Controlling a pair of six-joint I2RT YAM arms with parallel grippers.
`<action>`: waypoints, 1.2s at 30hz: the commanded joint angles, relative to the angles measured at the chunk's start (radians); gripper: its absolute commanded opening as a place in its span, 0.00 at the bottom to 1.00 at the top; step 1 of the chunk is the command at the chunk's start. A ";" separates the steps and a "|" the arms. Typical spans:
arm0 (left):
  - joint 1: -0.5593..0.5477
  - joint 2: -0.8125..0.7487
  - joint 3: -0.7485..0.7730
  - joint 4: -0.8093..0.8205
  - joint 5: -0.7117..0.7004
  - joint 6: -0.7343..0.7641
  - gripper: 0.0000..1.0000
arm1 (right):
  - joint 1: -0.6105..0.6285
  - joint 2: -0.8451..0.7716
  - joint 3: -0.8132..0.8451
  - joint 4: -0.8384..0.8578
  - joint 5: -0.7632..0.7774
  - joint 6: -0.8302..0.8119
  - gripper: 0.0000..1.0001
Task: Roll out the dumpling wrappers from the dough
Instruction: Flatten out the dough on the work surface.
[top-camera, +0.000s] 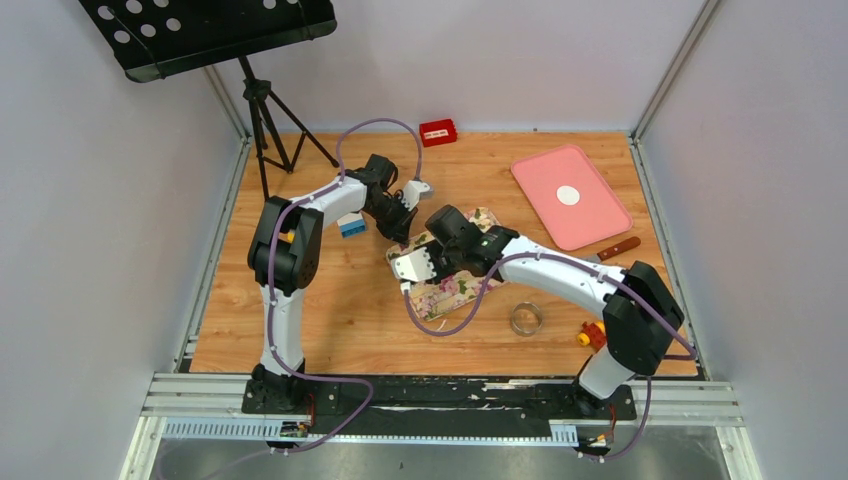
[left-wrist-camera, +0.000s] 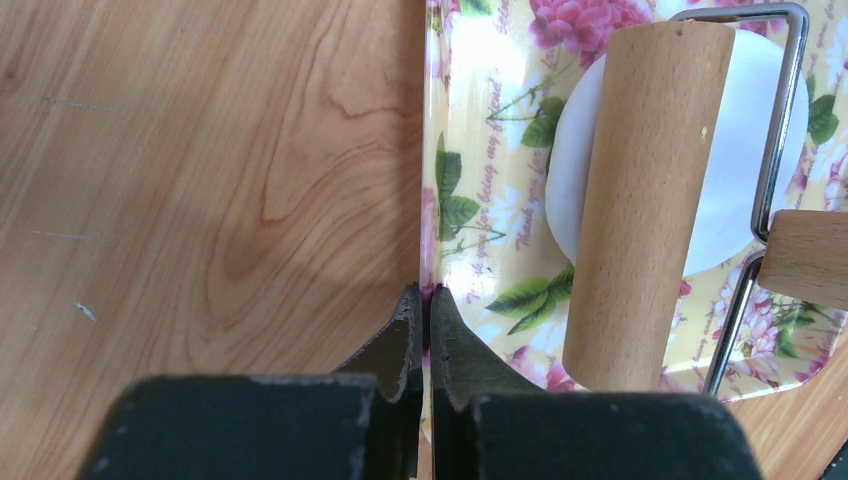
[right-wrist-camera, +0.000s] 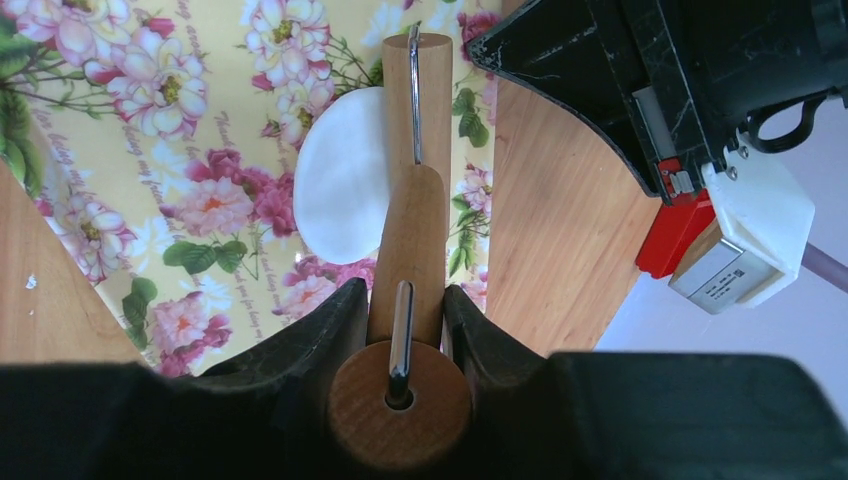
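Note:
A floral mat (top-camera: 450, 295) lies mid-table, with a flattened round piece of white dough (right-wrist-camera: 340, 175) on it. A wooden rolling pin (left-wrist-camera: 650, 190) rests across the dough (left-wrist-camera: 570, 170). My right gripper (right-wrist-camera: 405, 295) is shut on the pin's wooden handle (right-wrist-camera: 410, 240); in the top view this gripper (top-camera: 445, 228) sits over the mat. My left gripper (left-wrist-camera: 425, 295) is shut on the mat's edge (left-wrist-camera: 432, 200), at the back left of the mat in the top view (top-camera: 402, 222). One round white dumpling wrapper (top-camera: 568, 195) lies on the pink tray (top-camera: 590, 225).
A metal ring cutter (top-camera: 526, 318) stands right of the mat, with a red and yellow toy (top-camera: 592, 335) near it. A wooden-handled knife (top-camera: 615, 248) lies by the tray. A white-and-blue block (top-camera: 351, 226) sits left, a red box (top-camera: 438, 131) at the back. A tripod stand (top-camera: 265, 110) is back left.

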 joint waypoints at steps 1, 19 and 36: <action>-0.013 -0.018 -0.032 -0.001 -0.026 0.014 0.00 | 0.030 -0.017 -0.073 -0.070 -0.005 -0.021 0.00; -0.013 -0.021 -0.034 0.001 -0.030 0.013 0.00 | 0.132 -0.063 -0.190 -0.294 0.029 -0.007 0.00; -0.013 -0.020 -0.032 -0.001 -0.030 0.014 0.00 | 0.153 -0.181 -0.089 -0.363 0.075 0.007 0.00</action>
